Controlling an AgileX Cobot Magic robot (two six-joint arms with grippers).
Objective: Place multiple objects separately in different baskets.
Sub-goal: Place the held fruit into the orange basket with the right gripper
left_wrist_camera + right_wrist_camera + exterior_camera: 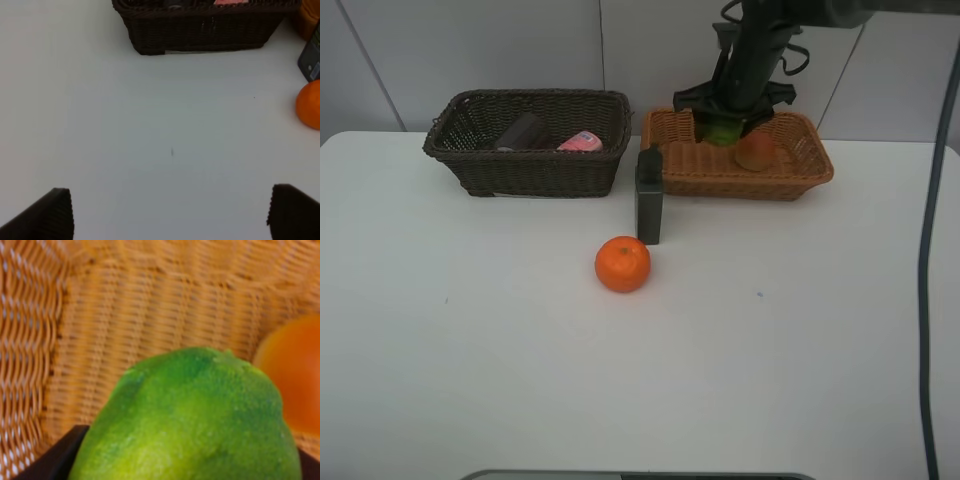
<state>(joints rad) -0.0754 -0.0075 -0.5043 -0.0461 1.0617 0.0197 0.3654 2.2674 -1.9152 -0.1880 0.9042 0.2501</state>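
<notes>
Claw contact first: the right claw [725, 128] is clenched on the green fruit [190, 415], with dark pads just showing on either side of it. It holds the fruit inside the orange-tan basket [800, 178], just beside the red-yellow peach-like fruit [755, 151]. Whether the green fruit touches the basket floor I cannot tell.

The fruit looks rounded, firm and lightly pebbled. I judge it fairly light and stiff enough for a firm squeeze, but likely to roll once let go. The best hold is across its widest girth.

The right arm drops steeply from above with the wrist pointing down into the basket. The left claw [170, 215] is spread wide and empty, well above the bare worktop [150, 125] and facing the dark brown basket [200, 30].

The orange [622, 264] and the tall dark grey bottle [648, 197] wait on the worktop in front of the baskets.
</notes>
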